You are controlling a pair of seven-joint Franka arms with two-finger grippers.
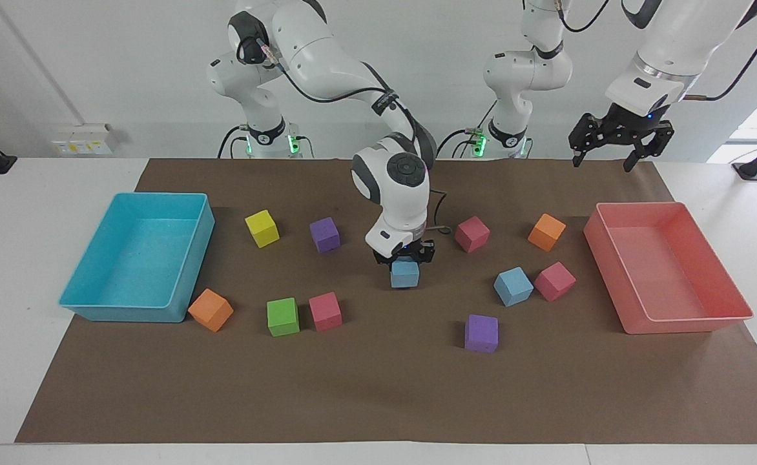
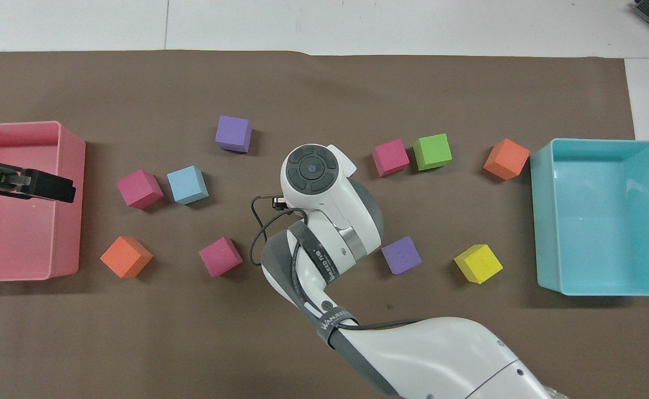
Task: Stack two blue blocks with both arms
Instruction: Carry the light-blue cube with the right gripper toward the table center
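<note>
Two white glossy jointed arms work over the brown paper mat [image 1: 378,387]. The right arm bends down from its base, wrist pointing straight down at mid-table, and its black two-finger right gripper [image 1: 405,258] is clamped on the top of a small matte sky-blue foam cube [image 1: 405,275], whose underside sits at or just above the mat; in the overhead view the wrist hides both. The second sky-blue foam cube [image 1: 513,286] lies on the mat toward the left arm's end, just beside a magenta foam cube [image 1: 555,281]. The left arm waits, raised, its black left gripper [image 1: 613,152] hanging with fingers spread apart over the coral-pink plastic tray [image 1: 695,323].
</note>
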